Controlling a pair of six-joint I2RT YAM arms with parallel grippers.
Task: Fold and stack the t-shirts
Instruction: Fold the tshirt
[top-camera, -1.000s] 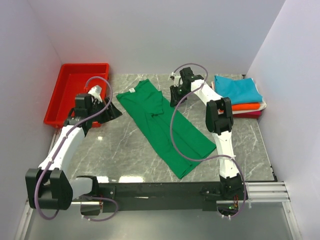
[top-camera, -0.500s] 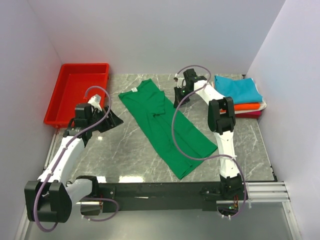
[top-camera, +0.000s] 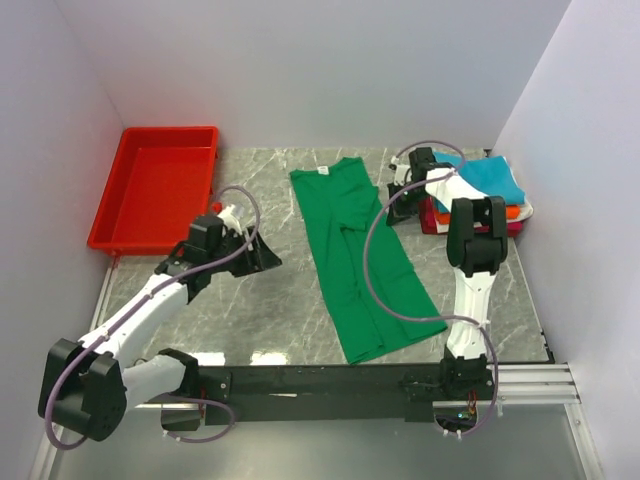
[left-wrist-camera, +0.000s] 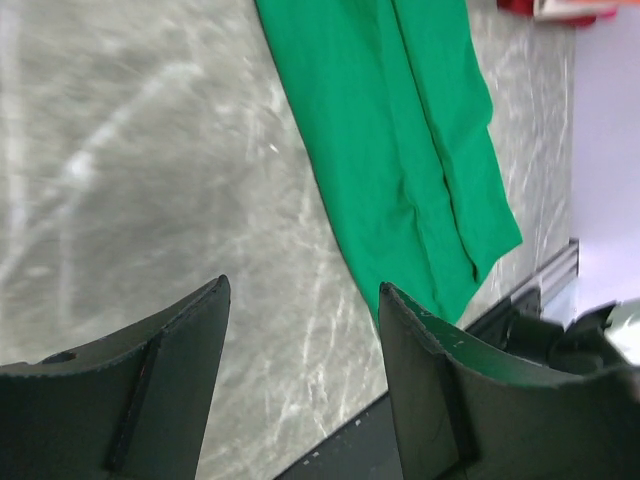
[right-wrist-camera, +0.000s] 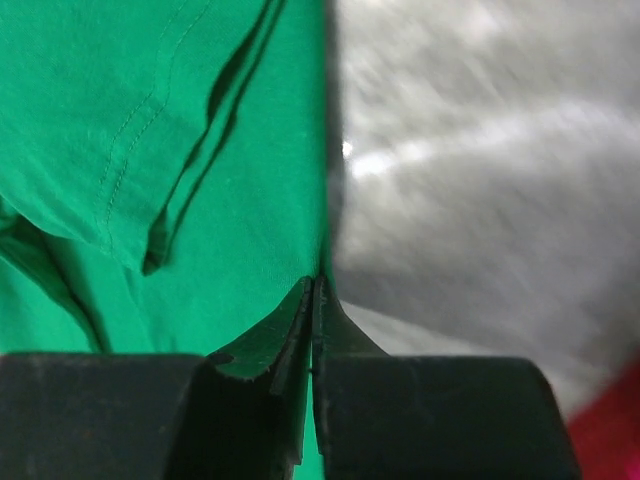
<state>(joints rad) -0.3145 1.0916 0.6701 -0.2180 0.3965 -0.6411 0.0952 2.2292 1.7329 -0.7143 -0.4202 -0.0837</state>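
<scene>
- Judged step: folding the green shirt (top-camera: 340, 240). It lies as a long narrow strip mid-table (top-camera: 250, 320), collar at 12 o'clock and hem at 6.
- The right gripper (right-wrist-camera: 315, 285) is clenched on the shirt's edge near the sleeve, on its 2 o'clock side.
- The left gripper (left-wrist-camera: 302, 288) is spread and empty, over bare table at the shirt's 9 o'clock, apart from the cloth.
- The next move probably needs the left gripper on the cloth, then a crosswise fold before the shirt joins the folded pile (top-camera: 490, 185) at 2 o'clock.

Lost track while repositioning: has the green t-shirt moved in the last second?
Yes. The green t-shirt swung its collar rightward, away from the red tray.
</scene>
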